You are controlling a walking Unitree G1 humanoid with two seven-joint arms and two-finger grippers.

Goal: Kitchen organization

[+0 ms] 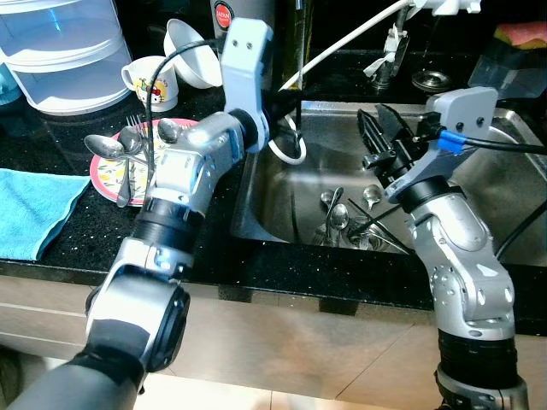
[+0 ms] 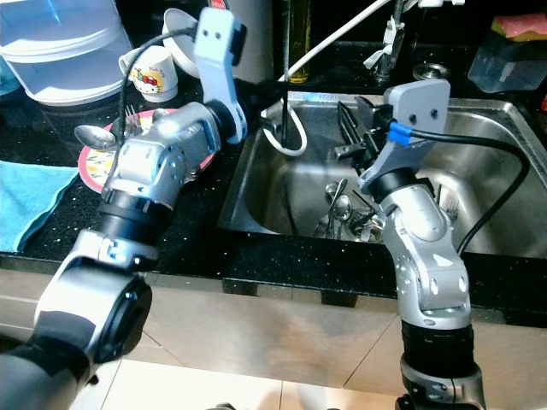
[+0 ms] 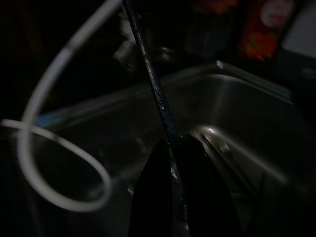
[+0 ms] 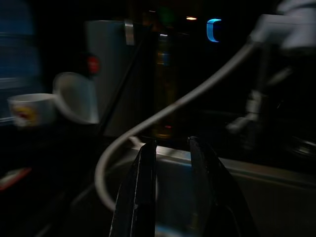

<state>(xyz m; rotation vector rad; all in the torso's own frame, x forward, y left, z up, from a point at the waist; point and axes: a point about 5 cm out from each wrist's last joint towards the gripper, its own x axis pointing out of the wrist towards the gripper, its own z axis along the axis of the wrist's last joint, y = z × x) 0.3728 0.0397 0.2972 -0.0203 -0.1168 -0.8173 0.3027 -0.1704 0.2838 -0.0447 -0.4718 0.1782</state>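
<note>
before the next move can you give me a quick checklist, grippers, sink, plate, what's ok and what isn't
1. Left gripper shut on thin dark utensil at the sink's left edge: ok.
2. Right gripper open with nothing between the fingers, above the sink: ok.
3. Cutlery pile left in the sink bottom: not ok, still to clear.
4. White hose looping beside the left gripper: not ok, snag risk.
5. Pink plate on the counter holding spoons, room for more: cannot tell.

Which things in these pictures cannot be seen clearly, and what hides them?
- Pink plate: the left arm covers its right side, eye views.
- Cutlery in the sink: small, tangled; count unclear.
- Left gripper: left wrist view too dark to name the thin rod it pinches.
- Right wrist view: blurred, dim.
</note>
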